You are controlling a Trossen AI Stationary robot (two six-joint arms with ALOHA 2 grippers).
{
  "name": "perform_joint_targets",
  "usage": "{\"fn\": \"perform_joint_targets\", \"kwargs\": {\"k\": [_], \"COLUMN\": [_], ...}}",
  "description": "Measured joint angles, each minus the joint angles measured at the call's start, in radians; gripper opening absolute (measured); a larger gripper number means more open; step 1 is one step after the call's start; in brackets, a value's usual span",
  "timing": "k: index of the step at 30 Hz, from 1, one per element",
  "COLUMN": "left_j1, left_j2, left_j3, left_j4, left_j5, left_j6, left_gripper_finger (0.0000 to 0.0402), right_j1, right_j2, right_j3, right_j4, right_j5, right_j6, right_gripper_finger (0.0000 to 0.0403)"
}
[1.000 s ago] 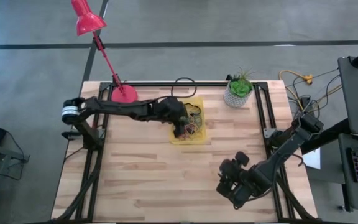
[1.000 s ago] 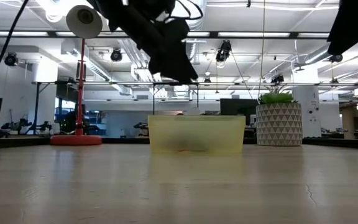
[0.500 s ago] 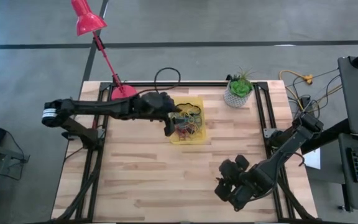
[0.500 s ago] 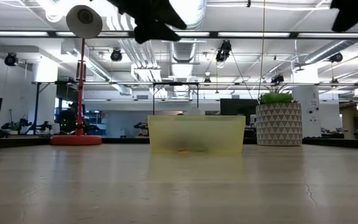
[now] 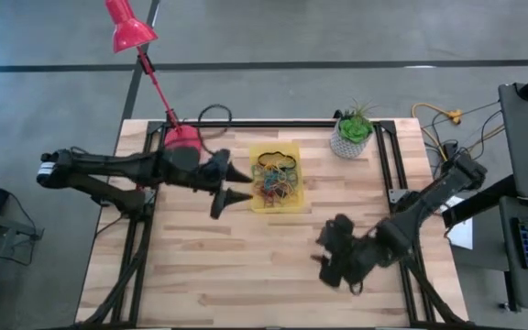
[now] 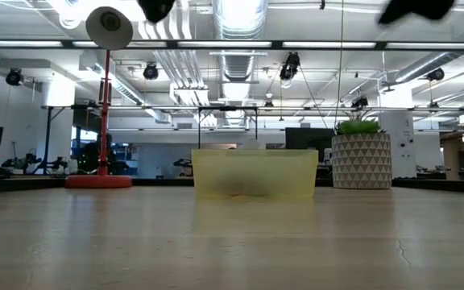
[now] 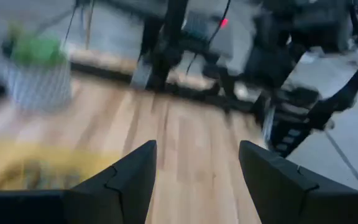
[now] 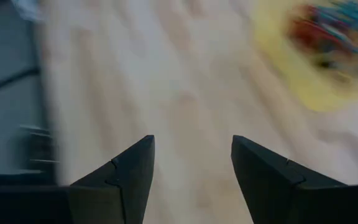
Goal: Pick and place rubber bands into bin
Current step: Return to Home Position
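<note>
The bin (image 5: pixel 276 177), a small translucent yellow tray, sits on the table's far middle; the low view shows its near wall (image 6: pixel 254 174). A heap of coloured rubber bands (image 5: pixel 279 183) lies inside it, also a blurred patch in the right wrist view (image 8: pixel 337 31). My left gripper (image 5: pixel 236 183) is open and empty, level, just left of the bin, fingers pointing at it. In its wrist view the bin (image 7: pixel 36 165) shows low beside the fingers (image 7: pixel 129 177). My right gripper (image 5: pixel 333 261) is open and empty above the near right of the table.
A red desk lamp stands with its base (image 5: pixel 182 137) at the far left. A white ribbed pot with a green plant (image 5: pixel 350 135) stands far right of the bin. Black rails (image 5: pixel 388 165) frame the tabletop. Bare wood lies between the bin and the near edge.
My left gripper has drawn back from above the bin toward the table's left and risen, leaving the bands uncovered in the tray. My right arm has swung up and toward the table's middle from the near right corner. The bin has not moved.
</note>
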Motion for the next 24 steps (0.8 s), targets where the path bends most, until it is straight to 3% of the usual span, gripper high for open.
{"fn": "perform_joint_targets", "kwargs": {"k": [2, 4, 8, 11, 16, 24], "left_j1": [-0.014, -0.017, -0.034, -0.025, -0.003, 0.022], "left_j2": [-0.035, -0.072, -0.15, -0.241, -0.436, -0.759], "left_j3": [-0.102, -0.23, -0.474, -0.591, -0.689, -0.76], "left_j4": [0.037, 0.191, 0.587, 0.691, 0.594, 0.229], "left_j5": [-0.018, 0.041, 0.154, 0.141, 0.14, 0.101], "left_j6": [-0.067, -0.132, -0.218, -0.215, -0.185, -0.19], "left_gripper_finger": [0.0213, 0.0213, 0.0213, 0.0213, 0.0213, 0.0213], "right_j1": [-0.033, -0.065, -0.138, -0.187, -0.273, -0.339], "right_j2": [-0.094, -0.229, -0.468, -0.601, -0.777, -1.007], "right_j3": [-0.146, -0.309, -0.593, -0.733, -0.847, -0.914], "right_j4": [0.062, 0.211, 0.681, 0.941, 0.921, 0.732], "right_j5": [-0.028, -0.076, -0.258, -0.321, -0.315, -0.28], "right_j6": [0.01, 0.001, -0.13, -0.238, -0.307, -0.307], "right_gripper_finger": [0.0201, 0.0201, 0.0201, 0.0201, 0.0201, 0.0201]}}
